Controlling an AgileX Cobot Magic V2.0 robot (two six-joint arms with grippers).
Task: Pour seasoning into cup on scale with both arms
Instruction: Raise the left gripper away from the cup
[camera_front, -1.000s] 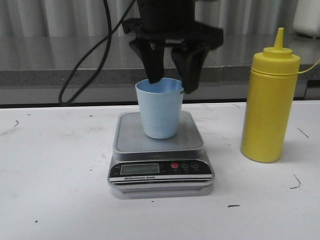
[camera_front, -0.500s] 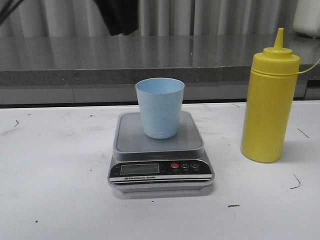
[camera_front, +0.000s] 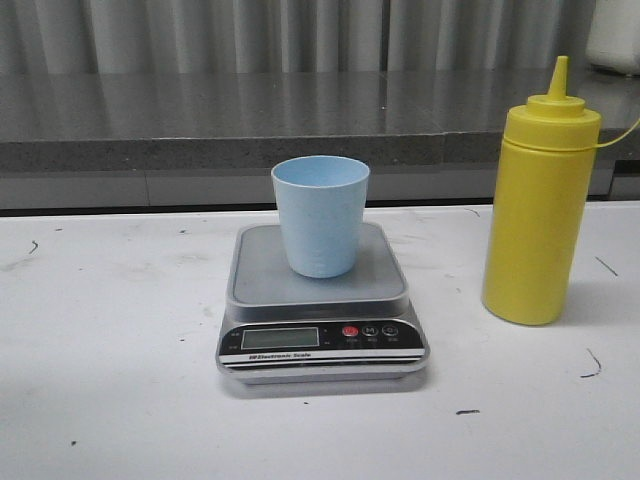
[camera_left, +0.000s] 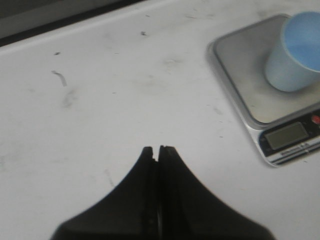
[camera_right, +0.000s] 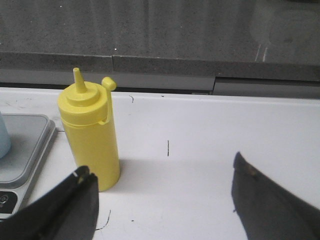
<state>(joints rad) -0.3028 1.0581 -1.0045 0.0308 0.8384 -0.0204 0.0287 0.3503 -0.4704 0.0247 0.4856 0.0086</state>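
Standing upright on the square steel platform of the flat silver-grey digital kitchen scale (camera_front: 321, 310), the small pale blue plastic cup (camera_front: 320, 215) is open-mouthed and free of any grip. On the scale's black front panel I can read "Electronic Scale" in small white letters beneath the grey LCD, whose digits I cannot make out; a red button and two dark buttons sit beside the display. To the right of the scale, apart from it on the white counter (camera_front: 110, 340), the tall yellow plastic squeeze bottle (camera_front: 538, 195) stands upright with its cone nozzle up; I see no label on it. My left jaws (camera_left: 155, 149) are clenched on nothing, over bare counter to the left of the scale. My right jaws (camera_right: 162, 192) are spread wide, empty, near the bottle without touching it.
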